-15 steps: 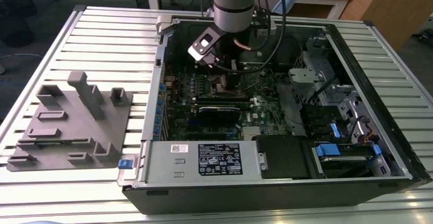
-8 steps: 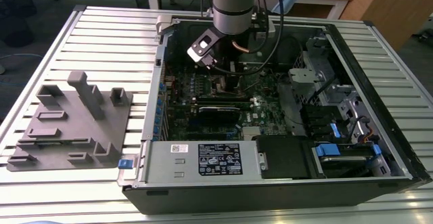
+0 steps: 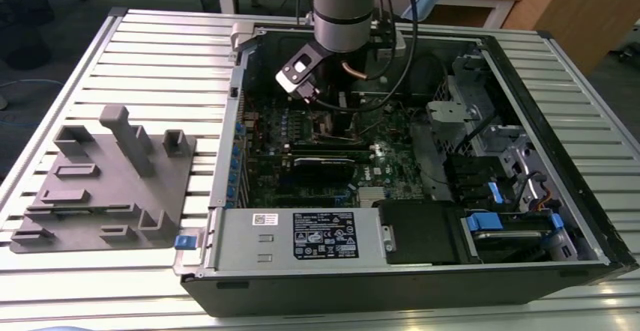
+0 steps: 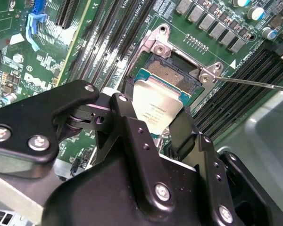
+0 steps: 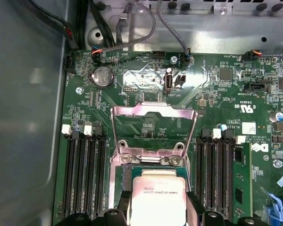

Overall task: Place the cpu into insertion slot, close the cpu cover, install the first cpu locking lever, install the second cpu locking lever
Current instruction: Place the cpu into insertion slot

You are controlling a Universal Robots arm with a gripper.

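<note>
My gripper (image 4: pixel 156 109) is shut on the cpu (image 4: pixel 159 101), a flat square chip with a silvery top, pinched at two opposite edges by the black fingers (image 4: pixel 127 123). The chip hangs low over the insertion slot (image 4: pixel 173 74), whose gold contact field shows past its far edge. In the first wrist view the cpu (image 5: pixel 155 193) sits between the fingertips (image 5: pixel 192 207), with the cpu cover (image 5: pixel 153 111) swung open and standing up behind the socket. A thin wire locking lever (image 4: pixel 254 84) sticks out sideways, unlatched. In the exterior view the arm (image 3: pixel 338 9) reaches down into the open computer case.
Long black memory slots (image 5: pixel 85 174) flank the socket on both sides. Cables (image 5: pixel 146 23) hang near the case's back wall. A grey fixture block (image 3: pixel 110 181) lies on the slatted table at the exterior view's left. The power supply (image 3: pixel 310 237) and drive bays (image 3: pixel 490 222) fill the near end of the case.
</note>
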